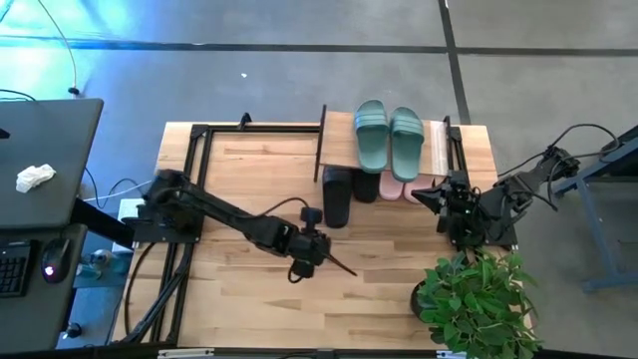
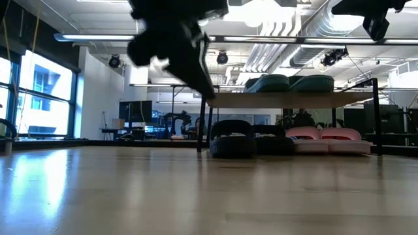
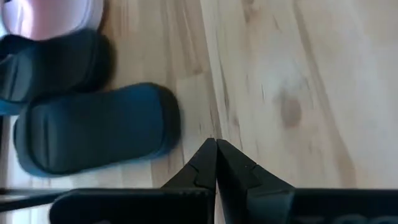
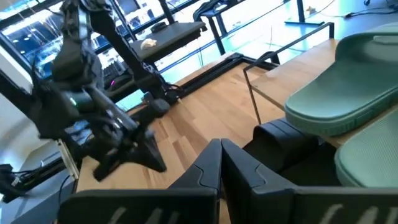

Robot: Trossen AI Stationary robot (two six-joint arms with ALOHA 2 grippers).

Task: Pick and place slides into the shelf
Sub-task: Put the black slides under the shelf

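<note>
The shelf (image 1: 344,145) stands at the table's far edge. Two sage-green slides (image 1: 389,138) lie soles down on its wooden top board (image 2: 294,99). Beneath it, on the tabletop, sit two black slides (image 1: 339,195) and two pink slides (image 2: 324,139). The left black slide (image 3: 93,127) sticks out from under the board toward the near edge. My left gripper (image 1: 349,271) hangs shut and tilted down over bare wood, nearer than that slide (image 2: 232,140). It holds nothing. My right gripper (image 1: 419,194) waits shut beside the shelf's right end, near the green slides (image 4: 348,93).
A potted plant (image 1: 474,299) stands at the table's near right corner. A black metal frame (image 1: 189,170) lies along the table's left side. A dark desk (image 1: 40,170) stands beyond the left edge. Bare wood (image 1: 249,299) lies at the near centre.
</note>
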